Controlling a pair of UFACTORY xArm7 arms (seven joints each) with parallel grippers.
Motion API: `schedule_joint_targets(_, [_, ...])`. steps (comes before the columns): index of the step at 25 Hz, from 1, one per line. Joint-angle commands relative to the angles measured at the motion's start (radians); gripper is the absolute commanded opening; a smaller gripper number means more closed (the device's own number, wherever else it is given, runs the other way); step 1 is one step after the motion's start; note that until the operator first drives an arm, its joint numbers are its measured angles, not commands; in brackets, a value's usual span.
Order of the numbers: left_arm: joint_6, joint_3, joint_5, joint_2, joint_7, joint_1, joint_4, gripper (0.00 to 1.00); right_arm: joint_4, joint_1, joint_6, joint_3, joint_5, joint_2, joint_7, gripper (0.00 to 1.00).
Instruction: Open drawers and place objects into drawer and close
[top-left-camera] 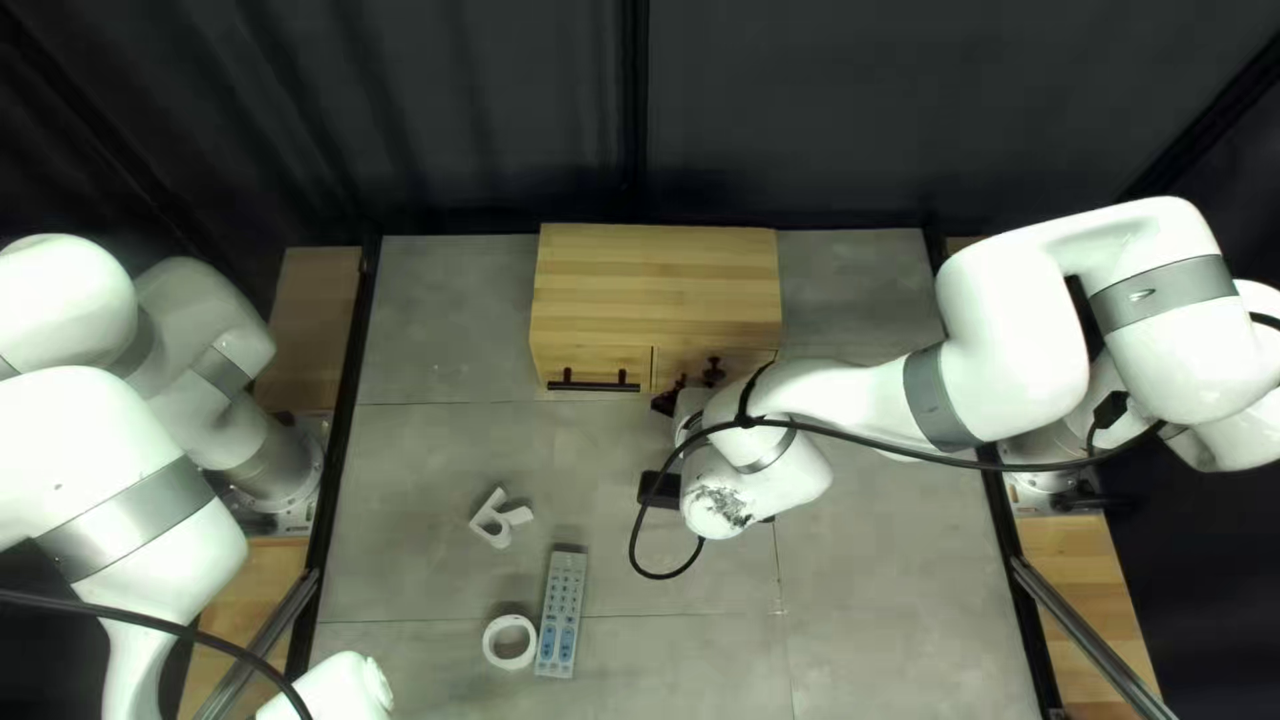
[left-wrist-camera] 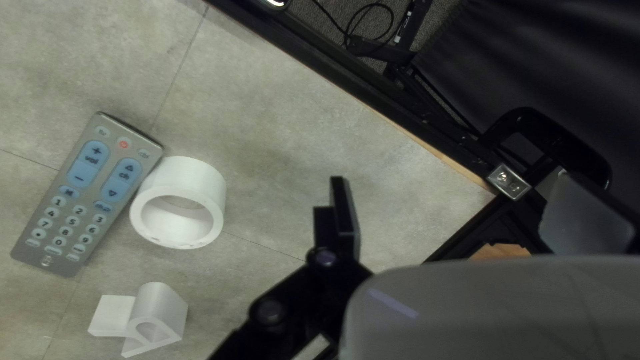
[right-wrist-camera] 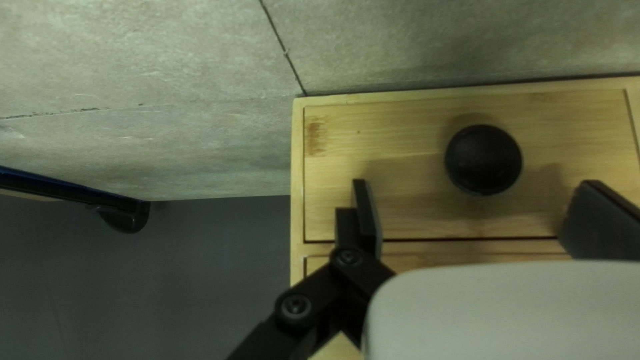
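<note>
Tabletop: grey, tile-like (top-left-camera: 427, 467), with a dark curtain (top-left-camera: 440, 107) beyond its far edge.
Wooden cabinet: it stood at the tabletop's far side (top-left-camera: 654, 274), a long black bar handle (top-left-camera: 594, 387) on the left of its front and a round black knob (right-wrist-camera: 483, 160) on the right.
Drawer with the knob: its front (right-wrist-camera: 400, 133) sat shut in the cabinet's frame.
Right claw: spread wide at the drawer (top-left-camera: 672, 398), with the knob between and a little ahead of its parted fingers; neither finger touched it.
Left claw: also released (left-wrist-camera: 455, 180), nothing between its fingers, well apart from the cabinet; the small things lay off to one side of it.
Remote control: grey with blue buttons (top-left-camera: 562, 614), it lay face up on the tabletop.
White ring: just beside the remote (top-left-camera: 510, 642); whether they touched, I could not tell.
White bracket: on the tabletop too (top-left-camera: 499, 518), between the ring and the cabinet, apart from both.
</note>
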Motion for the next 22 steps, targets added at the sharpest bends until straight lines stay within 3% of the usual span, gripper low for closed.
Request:
schedule_joint_targets(1, [0.000,0.000,0.000,0.000,0.000,0.000,0.000,1.00,0.006,0.031,0.046,0.013,0.005,-0.062,-0.014,1.00])
schedule_joint_targets(9, [0.000,0.000,0.000,0.000,0.000,0.000,0.000,1.00,0.124,0.079,0.223,0.042,0.085,-0.257,-0.146,1.00])
schedule_joint_targets(22, [0.000,0.000,0.000,0.000,0.000,0.000,0.000,1.00,0.114,0.062,0.147,0.049,0.233,-0.390,-0.256,1.00])
